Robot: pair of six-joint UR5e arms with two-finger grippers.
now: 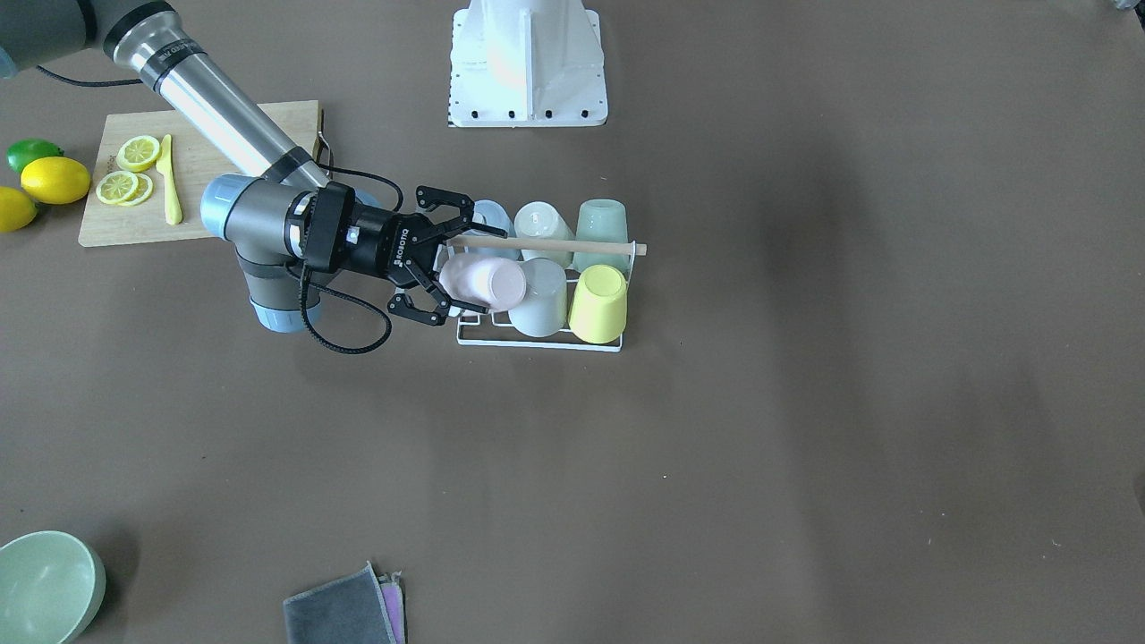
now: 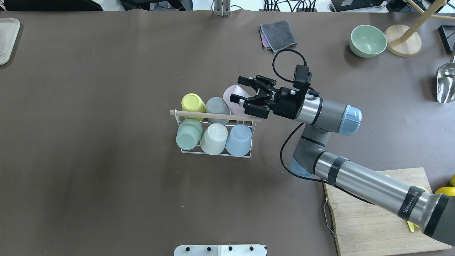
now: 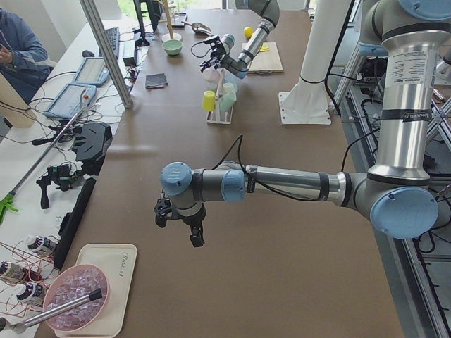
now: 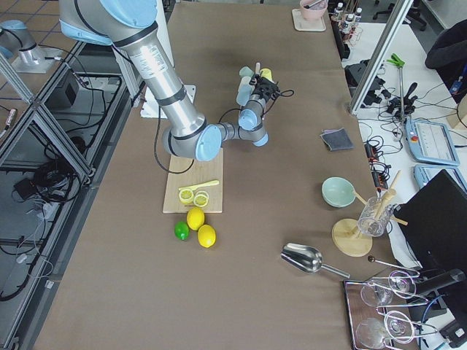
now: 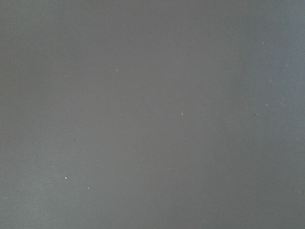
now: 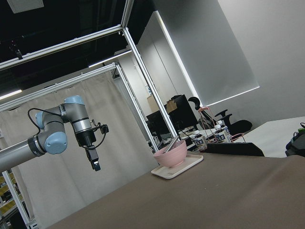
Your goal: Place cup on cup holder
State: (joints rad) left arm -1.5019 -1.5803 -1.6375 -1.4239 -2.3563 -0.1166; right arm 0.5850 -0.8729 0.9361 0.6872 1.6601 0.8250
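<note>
Item: 1 pink cup [image 1: 487, 282], tilted on end prong of cup holder [image 1: 537, 344]. Probably light, rigid, smooth; grip across side wall. Right gripper [image 1: 454, 266] spread wide, holding nothing. Left gripper [image 3: 180, 222]: wide open, holding nothing.

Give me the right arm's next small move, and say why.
Probably draw the right pincer straight back from the white wire cup holder with the wooden rod, with the jaws left open. The pale pink plastic cup already sits tilted in the rack's end place. The jaws stand spread wide around it, so what remains seems to be retreating without bumping it.
</note>
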